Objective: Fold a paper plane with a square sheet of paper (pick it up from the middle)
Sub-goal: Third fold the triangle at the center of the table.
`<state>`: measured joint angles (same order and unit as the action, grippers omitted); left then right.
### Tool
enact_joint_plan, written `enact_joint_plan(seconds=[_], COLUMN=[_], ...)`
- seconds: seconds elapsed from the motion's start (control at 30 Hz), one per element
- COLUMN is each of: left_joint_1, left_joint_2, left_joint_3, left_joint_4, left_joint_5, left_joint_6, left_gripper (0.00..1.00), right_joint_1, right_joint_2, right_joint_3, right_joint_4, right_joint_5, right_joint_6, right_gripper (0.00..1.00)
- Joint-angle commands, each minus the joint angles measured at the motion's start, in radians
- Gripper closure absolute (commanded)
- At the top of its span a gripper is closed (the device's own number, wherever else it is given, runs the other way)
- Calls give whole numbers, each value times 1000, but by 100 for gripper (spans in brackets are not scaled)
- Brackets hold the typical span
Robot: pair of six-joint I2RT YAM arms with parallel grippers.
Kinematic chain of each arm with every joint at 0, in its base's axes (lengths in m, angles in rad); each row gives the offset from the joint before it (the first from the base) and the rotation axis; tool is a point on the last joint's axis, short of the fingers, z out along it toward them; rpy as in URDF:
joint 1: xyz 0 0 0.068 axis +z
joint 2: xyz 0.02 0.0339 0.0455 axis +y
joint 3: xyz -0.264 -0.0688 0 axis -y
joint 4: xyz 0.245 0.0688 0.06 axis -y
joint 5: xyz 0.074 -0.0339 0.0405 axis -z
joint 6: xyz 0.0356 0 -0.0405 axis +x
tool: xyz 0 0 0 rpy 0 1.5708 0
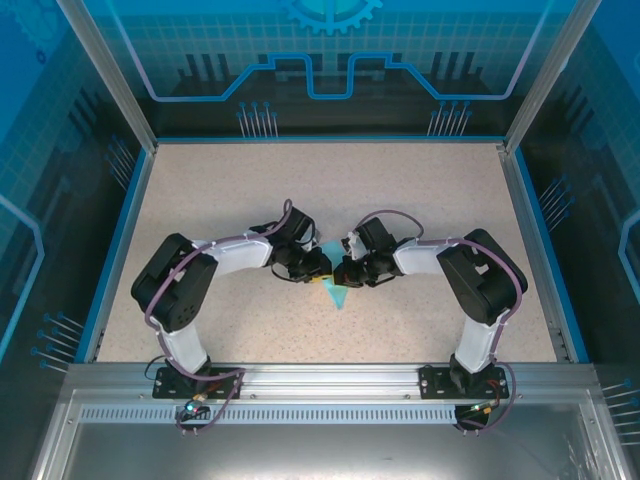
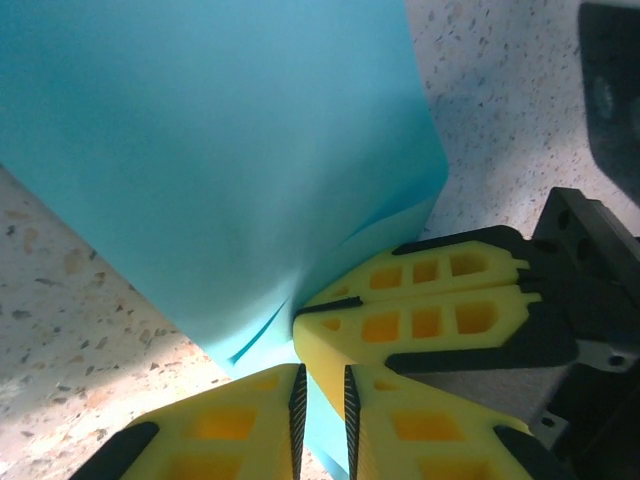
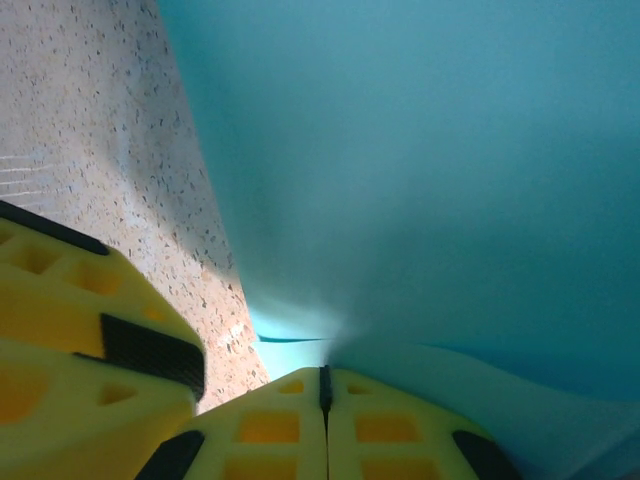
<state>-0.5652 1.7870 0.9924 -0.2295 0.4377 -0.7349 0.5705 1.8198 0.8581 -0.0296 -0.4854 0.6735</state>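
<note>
Mid-sheet pinch on the worktop [image 1: 200,200]

The square sheet of paper [image 2: 220,150] is puckered up at mid-worktop. It is clamped in the closed right pincer [image 3: 324,385], while the left pincer [image 2: 322,388] is seen a sliver apart around its edge, so a real grip there can't be told. Best if that pinch is finished before lifting, with both sides raised evenly.
</note>
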Motion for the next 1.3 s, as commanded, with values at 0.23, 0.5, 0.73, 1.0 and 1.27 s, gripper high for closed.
enact_joint_plan(seconds=[0.23,0.5,0.73,1.0,1.27], left_joint_1=[-14,-16,-16,-16,-19], left_joint_2=[54,88,122,169,210], left_joint_3=[-34,-4,32,79,123], left_joint_4=[19,-45,-127,-220,-253], left_joint_5=[2,-18,-80,-159,-175], left_joint_6=[-5,42,89,147,179], left_gripper=[82,82,84,86,86], right_joint_1=[0,-1,-7,-31,-86], right_joint_2=[29,23,-1,-66,-152], right_joint_3=[-35,-38,-44,-61,-90], right_joint_4=[-21,-20,-10,3,-18], right_joint_5=[-2,-5,-19,-44,-39], right_joint_6=[0,0,12,30,18], right_gripper=[100,100,100,99,98])
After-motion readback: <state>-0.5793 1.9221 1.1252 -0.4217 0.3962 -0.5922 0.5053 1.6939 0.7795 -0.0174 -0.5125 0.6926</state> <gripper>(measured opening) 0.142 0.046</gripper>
